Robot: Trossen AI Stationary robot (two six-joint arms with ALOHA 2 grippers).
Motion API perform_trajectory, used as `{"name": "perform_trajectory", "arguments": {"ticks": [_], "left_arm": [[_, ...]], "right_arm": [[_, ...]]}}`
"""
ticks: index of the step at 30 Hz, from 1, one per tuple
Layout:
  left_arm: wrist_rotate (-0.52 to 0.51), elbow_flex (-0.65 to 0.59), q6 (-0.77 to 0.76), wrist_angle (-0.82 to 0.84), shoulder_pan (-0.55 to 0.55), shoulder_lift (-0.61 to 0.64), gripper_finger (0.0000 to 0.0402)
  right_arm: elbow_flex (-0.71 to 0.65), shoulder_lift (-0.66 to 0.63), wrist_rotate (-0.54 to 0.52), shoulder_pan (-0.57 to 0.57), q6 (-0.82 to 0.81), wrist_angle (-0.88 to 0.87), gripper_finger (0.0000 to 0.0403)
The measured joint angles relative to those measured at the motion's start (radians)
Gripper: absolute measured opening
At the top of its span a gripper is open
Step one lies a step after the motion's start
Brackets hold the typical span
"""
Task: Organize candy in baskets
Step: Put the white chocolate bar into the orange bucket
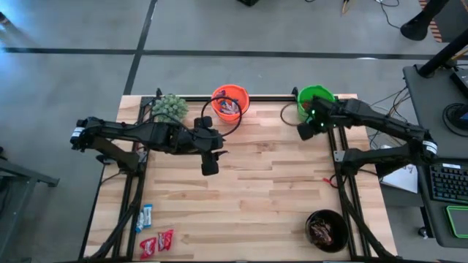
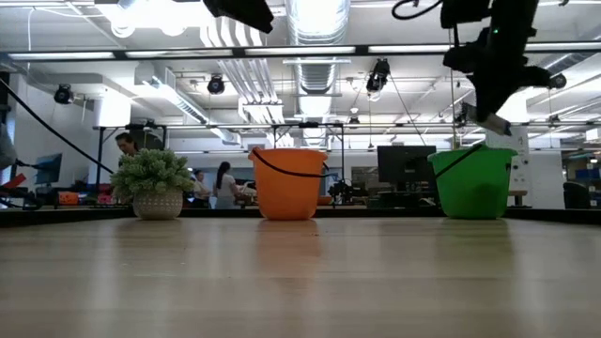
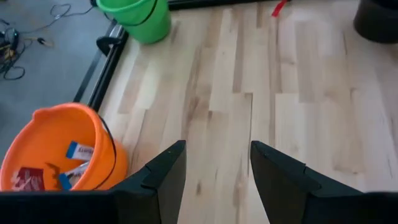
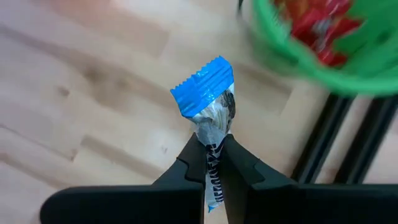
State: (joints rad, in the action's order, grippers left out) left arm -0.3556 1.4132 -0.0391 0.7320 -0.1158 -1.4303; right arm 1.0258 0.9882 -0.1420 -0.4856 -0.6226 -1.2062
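Observation:
My right gripper (image 4: 211,140) is shut on a light blue-and-white candy bar (image 4: 205,93) and hovers above the table beside the green basket (image 1: 316,98), on its near side (image 1: 306,131). The green basket (image 4: 323,56) holds red candy. My left gripper (image 3: 217,149) is open above the table's middle (image 1: 210,166), near the orange basket (image 3: 62,149), which holds blue and red candy. The black basket (image 1: 327,230) stands at the near right with dark candy in it. Loose blue (image 1: 145,217) and red candy (image 1: 157,243) lies flat at the near left. My right gripper pinches the candy bar between its two fingers around the wrapper's middle (image 4: 213,146). The blue crimped end (image 4: 202,84) sticks out past the fingertips, and the other end (image 4: 213,186) runs back between the fingers. The bar is lifted clear of the table.
A fuzzy green plant in a pot (image 1: 170,107) stands at the far edge, left of the orange basket. A black rail frames the table's far and side edges (image 4: 336,124). A small red scrap (image 1: 327,177) lies near the right edge. Bare wood spans the middle.

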Motion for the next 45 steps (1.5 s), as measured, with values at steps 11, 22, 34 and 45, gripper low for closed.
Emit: {"name": "perform_trajectory", "arguments": {"ticks": [11, 22, 34, 45], "left_arm": [[-0.091, 0.000, -0.086, 0.128, 0.007, 0.001, 0.0162], [-0.165, 0.000, -0.193, 0.269, 0.008, 0.004, 0.0162], [-0.314, 0.000, -0.234, 0.275, 0.059, 0.005, 0.0162], [-0.264, 0.000, -0.322, 0.273, 0.199, 0.005, 0.0162]], "right_arm": [[0.191, 0.123, -0.046, -0.268, 0.250, -0.001, 0.0012], [0.306, 0.232, -0.039, -0.428, 0.406, 0.000, 0.0012], [0.345, 0.211, -0.010, -0.428, 0.506, -0.024, 0.0012], [0.352, 0.213, 0.042, -0.434, 0.561, -0.042, 0.0013]]}}
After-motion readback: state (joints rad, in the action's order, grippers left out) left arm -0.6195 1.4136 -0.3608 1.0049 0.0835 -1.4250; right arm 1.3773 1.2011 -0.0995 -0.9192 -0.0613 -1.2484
